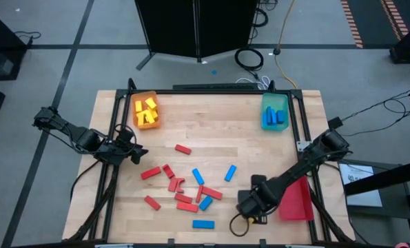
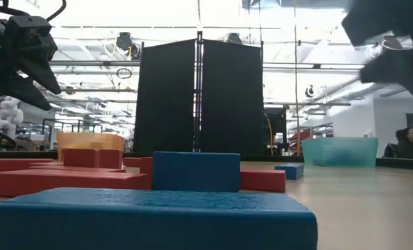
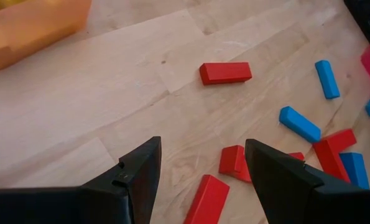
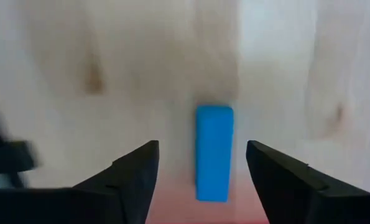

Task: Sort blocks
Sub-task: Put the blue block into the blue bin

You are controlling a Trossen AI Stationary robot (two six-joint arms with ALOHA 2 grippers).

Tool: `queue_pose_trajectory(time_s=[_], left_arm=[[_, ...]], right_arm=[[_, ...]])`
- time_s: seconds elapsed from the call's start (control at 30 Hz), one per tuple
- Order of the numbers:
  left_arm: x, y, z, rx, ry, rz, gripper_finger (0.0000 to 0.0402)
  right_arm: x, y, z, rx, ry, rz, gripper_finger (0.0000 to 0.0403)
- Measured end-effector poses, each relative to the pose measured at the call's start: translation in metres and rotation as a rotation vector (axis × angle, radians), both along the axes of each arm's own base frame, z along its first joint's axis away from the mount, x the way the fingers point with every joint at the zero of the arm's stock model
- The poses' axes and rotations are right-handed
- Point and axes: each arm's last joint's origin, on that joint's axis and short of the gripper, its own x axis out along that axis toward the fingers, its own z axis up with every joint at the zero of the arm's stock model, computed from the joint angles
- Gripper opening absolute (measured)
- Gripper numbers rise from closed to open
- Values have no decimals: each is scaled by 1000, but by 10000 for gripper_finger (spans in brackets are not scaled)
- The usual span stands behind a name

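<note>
The loose blocks lie scattered across the middle and near part of the wooden bench (image 1: pixel 211 117): a cluster of red blocks (image 1: pixel 180 187) with a few blue ones among them, a single red block (image 1: pixel 182 149) set apart toward the far side, a blue block (image 1: pixel 230 173) to the right of the cluster, and another blue block (image 1: pixel 203 224) alone close to the near edge. Yellow blocks (image 1: pixel 147 109) sit already in the orange tray (image 1: pixel 145 122) at the far left corner, and blue blocks (image 1: pixel 275 116) sit in the teal tray (image 1: pixel 264 110) at the far right. A red tray (image 1: pixel 298 201) rests at the near right edge.

The right gripper (image 1: pixel 246 204) hangs low over the near part of the bench, just left of the red tray; its wrist view shows a blue block (image 4: pixel 214 152) in the air between the two dark fingers (image 4: pixel 125 177), jaws spread and not touching it.

The left gripper (image 1: pixel 137 153) hovers above the bench at the left, just beside the red cluster, its jaws spread and holding nothing; past them its wrist view shows red and blue blocks on the wood.

In the low view a person (image 2: pixel 405 142) sits in the room beyond the bench
</note>
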Motion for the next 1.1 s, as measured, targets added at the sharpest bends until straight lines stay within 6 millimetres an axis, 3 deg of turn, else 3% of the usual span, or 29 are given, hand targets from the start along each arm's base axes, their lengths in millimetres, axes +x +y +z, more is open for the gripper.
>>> queue_pose_trajectory(time_s=[0.17, 0.43, 0.7, 0.9, 1.1], left_arm=[[0, 0, 0, 4, 3, 1, 228], [0, 0, 0, 6, 2, 2, 228], [0, 0, 0, 7, 1, 3, 228], [0, 0, 0, 8, 1, 4, 228], [0, 0, 0, 6, 0, 5, 228]], right_arm=[[-17, -8, -19, -71, 99, -55, 258], [-18, -7, -26, 2, 117, -68, 291], [-16, -3, -27, -3, 57, -59, 292], [-19, -8, -44, 12, 40, -102, 291], [-23, -9, -51, 35, 30, -154, 262]])
